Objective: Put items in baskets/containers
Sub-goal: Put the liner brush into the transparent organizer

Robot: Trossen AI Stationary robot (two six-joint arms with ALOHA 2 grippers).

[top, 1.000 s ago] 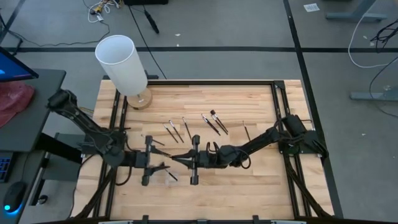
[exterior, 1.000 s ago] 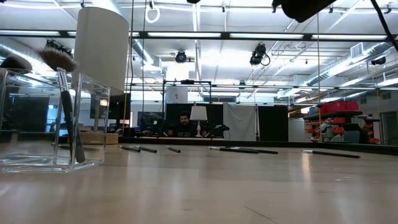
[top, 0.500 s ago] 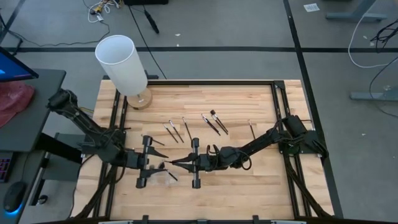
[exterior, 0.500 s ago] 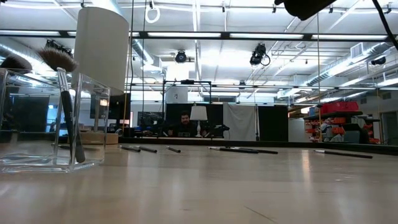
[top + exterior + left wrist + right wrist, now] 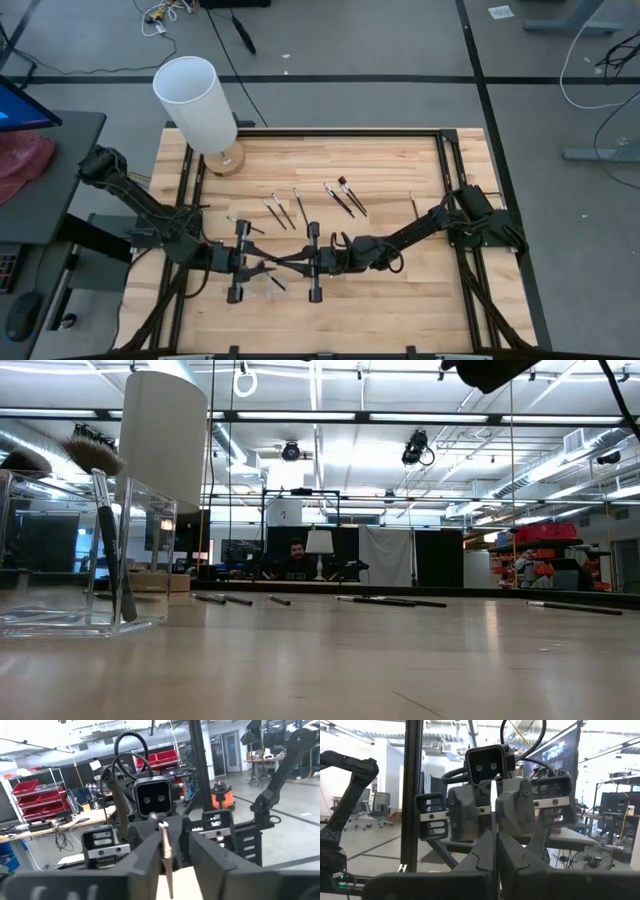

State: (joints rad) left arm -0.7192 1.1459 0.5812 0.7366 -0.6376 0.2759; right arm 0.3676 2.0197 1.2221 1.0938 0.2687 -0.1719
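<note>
L gripper [image 5: 262, 267] and R gripper [image 5: 283, 262] meet tip to tip at table's 6 o'clock. R is closed on a brush [image 5: 166, 851]; L fingers are closing on it too. Clear tray [image 5: 85, 555] holds brushes.

You look straight down on the worktop [image 5: 400, 290]; low view grazes it; each wrist camera faces the other.

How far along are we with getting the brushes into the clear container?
Done: at least two brushes stand in the clear container. In hand: the right gripper is shut on one brush, holding it out to the left gripper high above the table. Left: several loose brushes lie farther back on the wood.
</note>
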